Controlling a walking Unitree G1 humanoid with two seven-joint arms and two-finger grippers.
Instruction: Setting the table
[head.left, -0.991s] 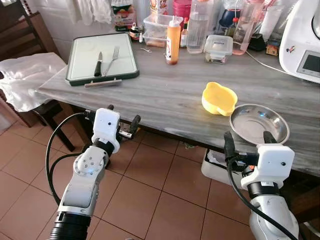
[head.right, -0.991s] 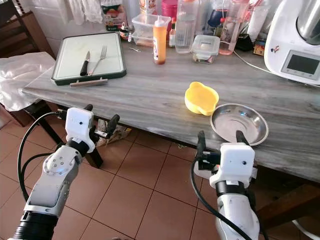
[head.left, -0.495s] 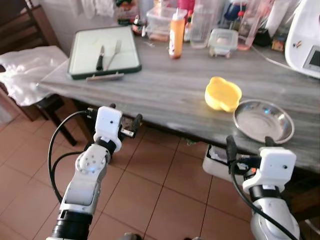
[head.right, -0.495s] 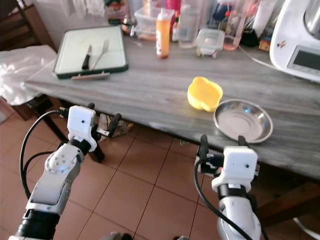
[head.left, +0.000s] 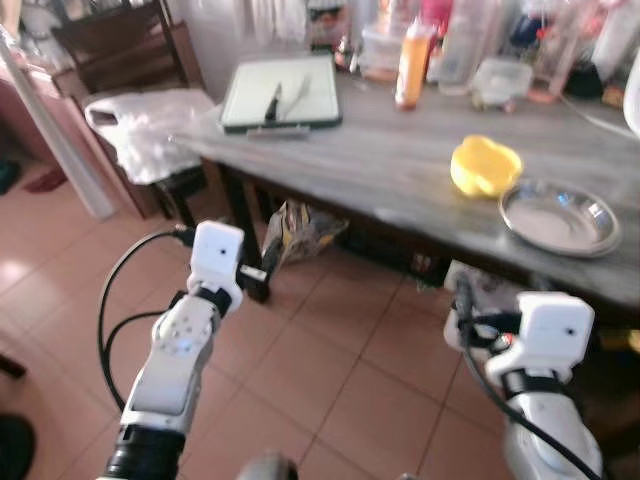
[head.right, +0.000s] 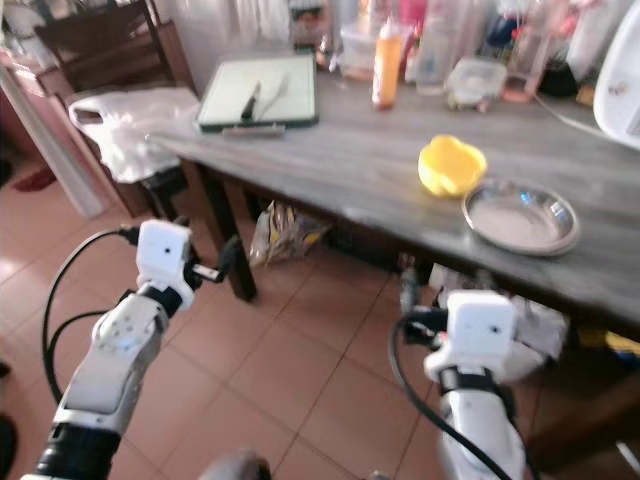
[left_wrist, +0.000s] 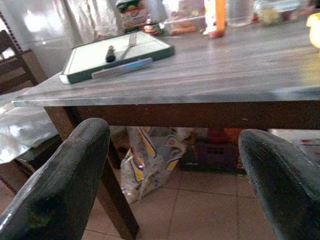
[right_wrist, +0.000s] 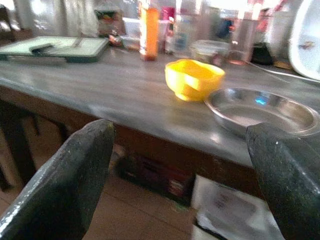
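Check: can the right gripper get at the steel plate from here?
Probably not yet. The right gripper, open, hangs in front of the table edge, short of the steel plate; nothing blocks the plate from above.

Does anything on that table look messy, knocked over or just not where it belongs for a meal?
Nothing looks spilled or broken. The yellow bowl sits upright by the steel plate, both near the table's front edge. The knife and fork lie on a green tray at the far corner, not at any place setting.
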